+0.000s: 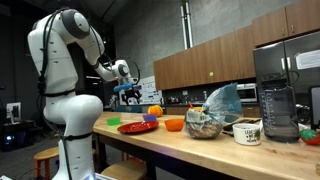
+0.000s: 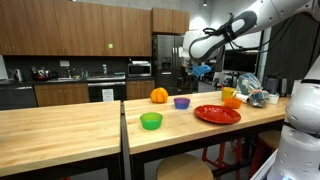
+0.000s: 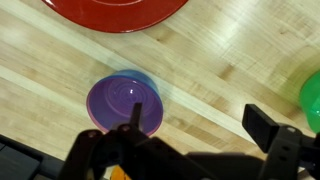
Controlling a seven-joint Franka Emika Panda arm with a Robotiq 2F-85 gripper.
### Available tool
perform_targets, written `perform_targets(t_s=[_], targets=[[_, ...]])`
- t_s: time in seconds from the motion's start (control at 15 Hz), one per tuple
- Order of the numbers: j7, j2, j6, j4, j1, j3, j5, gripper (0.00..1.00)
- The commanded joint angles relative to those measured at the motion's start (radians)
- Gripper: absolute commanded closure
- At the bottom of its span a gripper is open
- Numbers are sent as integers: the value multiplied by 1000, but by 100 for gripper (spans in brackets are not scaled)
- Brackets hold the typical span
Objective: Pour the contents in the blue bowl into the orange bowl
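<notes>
The blue bowl [image 3: 120, 98] is a small purple-blue bowl standing upright on the wooden table; it shows in both exterior views [image 1: 150, 118] [image 2: 181, 102]. I cannot make out any contents in it. The orange bowl [image 1: 174, 124] [image 2: 232, 100] stands beyond the red plate and is out of the wrist view. My gripper [image 3: 200, 125] is open and empty. It hangs high above the table over the blue bowl [image 1: 128, 93] [image 2: 203, 70]. In the wrist view one finger overlaps the bowl's near rim and the other is over bare wood.
A red plate [image 2: 217, 114] [image 3: 115, 12] lies between the two bowls. A lime-green bowl [image 2: 151, 121] [image 3: 313, 100] and a round orange fruit [image 2: 159, 96] are nearby. A plastic bag [image 1: 212, 112], a mug [image 1: 247, 131] and a water bottle stand further along the table.
</notes>
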Motion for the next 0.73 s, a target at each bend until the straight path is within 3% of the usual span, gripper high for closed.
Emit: perform_targets(t_s=[0.0, 0.67], targets=[[-32, -111, -3, -77, 1, -10, 36, 0], [-55, -300, -16, -189, 0, -27, 80, 0]])
